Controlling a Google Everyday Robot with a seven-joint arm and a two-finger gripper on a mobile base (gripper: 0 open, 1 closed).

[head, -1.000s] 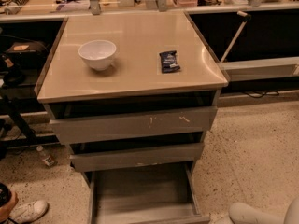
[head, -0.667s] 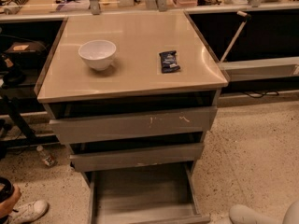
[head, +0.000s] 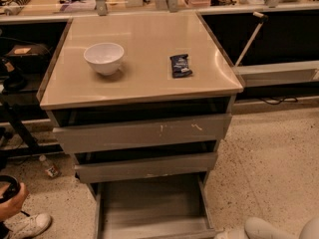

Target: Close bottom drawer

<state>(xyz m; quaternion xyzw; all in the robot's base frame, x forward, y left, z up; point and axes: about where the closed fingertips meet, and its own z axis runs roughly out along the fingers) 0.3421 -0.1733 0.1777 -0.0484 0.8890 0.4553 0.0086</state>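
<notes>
- The bottom drawer (head: 149, 208) sits at the foot of the cabinet, pulled well out towards the camera, with its grey box interior open to view.
- Its long axis runs from the cabinet body out towards the viewer. Its low flat front faces the lower edge of the view and lies crosswise, left to right.
- Above it the middle drawer (head: 147, 167) and the scratched top drawer (head: 144, 132) each stand a little way out, so the three fronts step forward from top to bottom.
- The tool (head: 261, 229) shows only as a pale rounded form in the lower right corner, just beside the front right corner of the bottom drawer. Whether it is apart or together cannot be told.
- On the tan surface (head: 144, 83) a white bowl (head: 103, 58) stands to the left and a dark packet (head: 180, 65) lies to the right, well apart.
- A person's hand (head: 11, 200) and a white shoe (head: 31, 224) show at the lower left, on the speckled floor (head: 269, 153).
- Against a second ago, the bottom drawer is out just as far, the tool is in nearly the same corner spot, and the bowl and packet have not shifted.
</notes>
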